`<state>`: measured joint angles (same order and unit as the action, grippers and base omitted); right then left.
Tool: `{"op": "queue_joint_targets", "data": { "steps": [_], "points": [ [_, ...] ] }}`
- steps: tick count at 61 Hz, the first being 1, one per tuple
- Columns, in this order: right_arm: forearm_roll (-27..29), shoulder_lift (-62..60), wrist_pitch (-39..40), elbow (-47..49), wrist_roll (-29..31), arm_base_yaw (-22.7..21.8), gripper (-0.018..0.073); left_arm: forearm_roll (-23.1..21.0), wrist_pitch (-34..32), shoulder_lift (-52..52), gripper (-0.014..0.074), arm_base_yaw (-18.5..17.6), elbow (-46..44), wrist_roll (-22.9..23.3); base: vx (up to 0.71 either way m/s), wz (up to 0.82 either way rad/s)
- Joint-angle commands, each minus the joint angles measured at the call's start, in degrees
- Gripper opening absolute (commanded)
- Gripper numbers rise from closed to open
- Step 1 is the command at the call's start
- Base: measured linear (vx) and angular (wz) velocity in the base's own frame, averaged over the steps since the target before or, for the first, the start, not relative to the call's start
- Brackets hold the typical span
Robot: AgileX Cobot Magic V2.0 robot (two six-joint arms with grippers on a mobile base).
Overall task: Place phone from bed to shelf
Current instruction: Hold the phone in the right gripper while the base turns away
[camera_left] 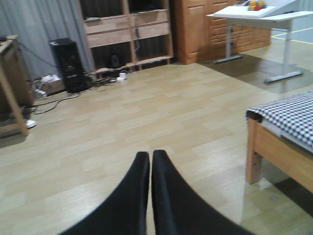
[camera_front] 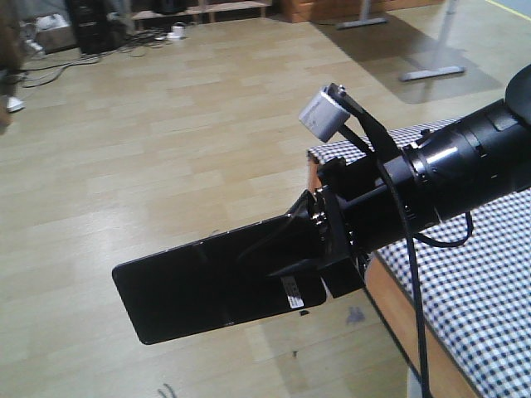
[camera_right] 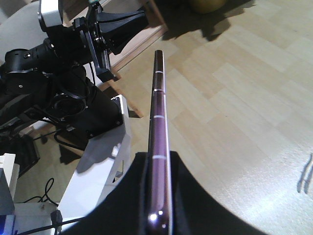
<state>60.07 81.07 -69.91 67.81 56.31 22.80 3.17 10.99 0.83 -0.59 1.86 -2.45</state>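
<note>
The phone [camera_front: 207, 282], a glossy black slab with a small white sticker near the held end, hangs in the air over the wooden floor, left of the bed [camera_front: 489, 274]. My right gripper [camera_front: 280, 255] is shut on its right end. Edge-on in the right wrist view, the phone [camera_right: 159, 112] shows a pinkish-silver rim clamped between the right gripper [camera_right: 159, 156] pads. My left gripper [camera_left: 150, 155] is shut with nothing in it, above bare floor. The light wooden shelf [camera_left: 129, 29] stands against the far wall. A corner of the gingham bed [camera_left: 288, 115] lies at the right.
A black tower [camera_left: 68, 63] and loose cables sit on the floor beside the shelf. A wooden wardrobe [camera_left: 195, 29] and a white desk [camera_left: 259, 12] stand at the back right. A wooden table [camera_left: 10, 83] is at the left. The robot's white base [camera_right: 102, 161] is beside the phone.
</note>
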Motion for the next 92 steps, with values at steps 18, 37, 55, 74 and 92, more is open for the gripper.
{"op": "queue_joint_targets", "data": {
  "steps": [18,37,55,74,92],
  "points": [
    [4.6,-2.1,-4.0,1.4,0.4,0.0,-0.0001,-0.3,-4.2,0.6,0.0001,-0.1,-1.5,0.2,-0.1,0.4],
    [4.6,-2.1,-4.0,1.4,0.4,0.0,-0.0001,-0.3,-4.2,0.6,0.0001,-0.1,-1.5,0.2,-0.06,0.26],
    [4.6,-2.1,-4.0,1.4,0.4,0.0,-0.0001,-0.3,-4.2,0.6,0.0001,-0.1,-1.5,0.2,0.0,0.17],
    [4.6,-2.1,-4.0,1.4,0.4,0.0,-0.0001,-0.3,-4.2,0.6,0.0001,-0.1,-1.5,0.2,0.08,0.09],
    [4.6,-2.1,-4.0,1.4,0.4,0.0,-0.0001,-0.3,-4.2,0.6,0.0001,-0.1,-1.5,0.2,0.15,0.11]
  ]
}}
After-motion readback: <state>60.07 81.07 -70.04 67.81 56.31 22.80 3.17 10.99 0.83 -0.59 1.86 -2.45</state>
